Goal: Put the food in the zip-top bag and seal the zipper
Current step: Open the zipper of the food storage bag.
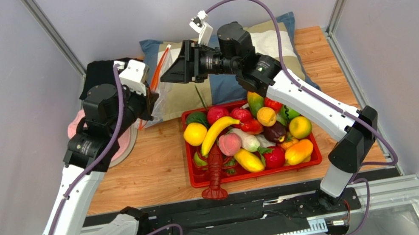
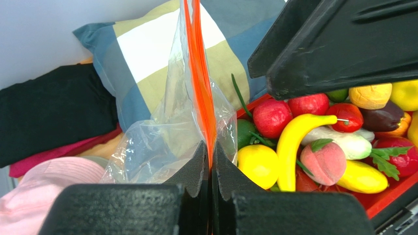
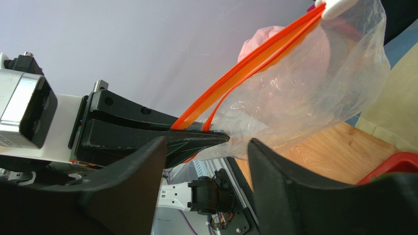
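We see the left gripper (image 2: pixel 211 164) clamped on the zipper (image 2: pixel 198 73) of the zip-top bag (image 2: pixel 157 147), upper centre of the top view. The right gripper (image 3: pixel 203 161) has its jaws apart at the bag's corner, perhaps not touching it. The food (image 1: pixel 241 137) fills the red tray (image 1: pixel 254 173) at centre.

We show the zip-top bag (image 2: pixel 162 142), clear and crinkled, held in the air. Its orange-red zipper (image 2: pixel 200 73) is pinched at one end by the left gripper (image 2: pixel 211 156), the two strips slightly parted. The food (image 1: pixel 218 132), glossy toy fruits and vegetables, lies heaped in the red tray (image 1: pixel 267 172).
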